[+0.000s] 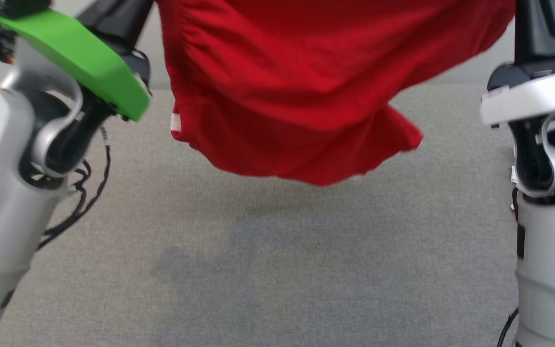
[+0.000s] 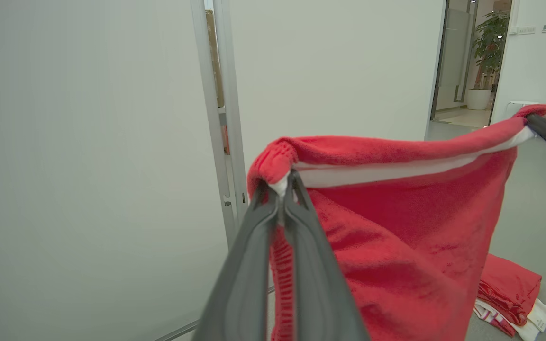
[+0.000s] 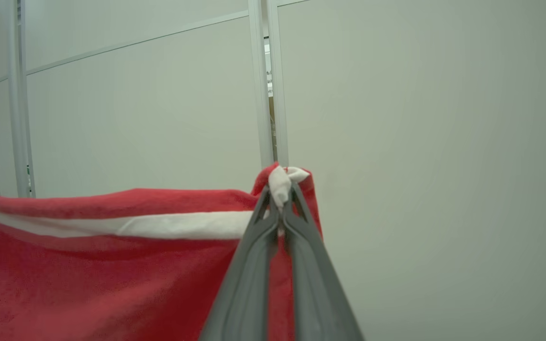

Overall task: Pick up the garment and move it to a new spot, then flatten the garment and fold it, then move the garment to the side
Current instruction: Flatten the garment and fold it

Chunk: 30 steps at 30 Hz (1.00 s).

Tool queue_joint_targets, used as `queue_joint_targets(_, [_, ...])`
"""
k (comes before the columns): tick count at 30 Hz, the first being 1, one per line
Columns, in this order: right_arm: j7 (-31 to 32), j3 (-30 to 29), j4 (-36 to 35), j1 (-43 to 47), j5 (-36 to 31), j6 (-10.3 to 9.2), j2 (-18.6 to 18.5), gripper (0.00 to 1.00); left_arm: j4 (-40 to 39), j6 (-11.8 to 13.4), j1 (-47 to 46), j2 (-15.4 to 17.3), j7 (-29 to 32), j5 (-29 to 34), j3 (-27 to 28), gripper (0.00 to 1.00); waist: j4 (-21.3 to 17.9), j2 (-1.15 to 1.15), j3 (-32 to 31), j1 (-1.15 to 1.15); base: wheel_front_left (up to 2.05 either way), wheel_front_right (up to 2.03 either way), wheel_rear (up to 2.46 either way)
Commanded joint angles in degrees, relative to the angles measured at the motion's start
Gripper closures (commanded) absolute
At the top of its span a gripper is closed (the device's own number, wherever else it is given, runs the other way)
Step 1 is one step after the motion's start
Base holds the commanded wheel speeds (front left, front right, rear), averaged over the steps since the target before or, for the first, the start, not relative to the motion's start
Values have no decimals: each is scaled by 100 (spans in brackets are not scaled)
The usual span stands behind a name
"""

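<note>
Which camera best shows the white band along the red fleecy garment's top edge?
The left wrist view: the white band runs unbroken from left gripper to right gripper. The right wrist view cuts it off at its left edge; the head view catches a small white bit on the red fleecy garment.

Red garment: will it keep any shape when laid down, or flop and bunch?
Probably floppy: the red garment sags in a deep curve between the left hand and right hand. Likely light, since two pinched corners carry it all. Its fuzzy nap looks grippy, so it may drag and wrinkle rather than slide.
</note>
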Motion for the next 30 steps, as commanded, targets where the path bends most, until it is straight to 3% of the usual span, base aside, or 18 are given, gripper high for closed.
queue_joint_targets(1, [86,14,134,-292,98,-5,-1,100,68,52,-123,31,40,-177,145,100,-127,0,639,0,0,0,0])
queue_joint_targets(6, [69,137,745,-1540,-38,-6,3,100,296,48,-745,70,110,-382,509,100,-310,0,1705,0,0,0,0])
queue_joint_targets(16, [-831,98,3090,-4685,-560,-9,-10,100,2035,-239,-2996,-170,-647,562,570,100,-576,0,3609,0,0,0,0])
queue_joint_targets(21, [-1627,-134,4370,-5773,-772,-12,-16,100,3239,-312,-3969,-531,-1494,904,603,100,-646,0,4071,0,0,0,0])
queue_joint_targets(24, [-1983,-346,5065,-6195,-548,-14,-21,100,3774,-379,-4330,-702,-1991,1034,596,100,-627,0,4246,0,0,0,0])
queue_joint_targets(30, [-2338,-155,6199,-6277,-184,-13,-19,100,4671,-595,-4342,-1059,-2597,1001,476,100,-547,0,4361,0,0,0,0])
